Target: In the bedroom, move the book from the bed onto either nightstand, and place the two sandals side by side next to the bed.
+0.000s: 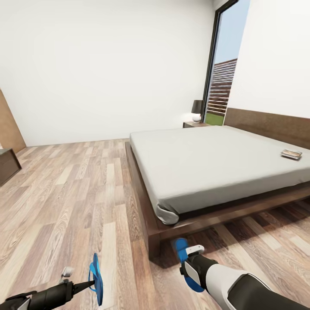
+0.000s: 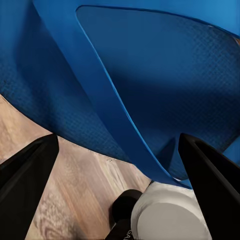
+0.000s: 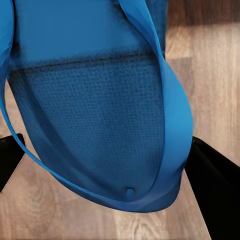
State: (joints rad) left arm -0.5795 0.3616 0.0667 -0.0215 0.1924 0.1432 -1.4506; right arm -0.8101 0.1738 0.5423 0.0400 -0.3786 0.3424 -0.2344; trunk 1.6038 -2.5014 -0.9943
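Carrying both sandals toward the bed: left gripper clamped on one sandal, right gripper apparently on the other sandal. Book lying on mattress near headboard. Next: set both down beside bed.

Both arms reach forward low across the bottom of the head view. The left gripper points to the right on a slim dark forearm, its black fingers closed on a blue sandal held on edge. The right gripper sits on a bulkier white and black forearm angled up and leftward, clamped on the other sandal, whose sole hangs between its dark fingers.
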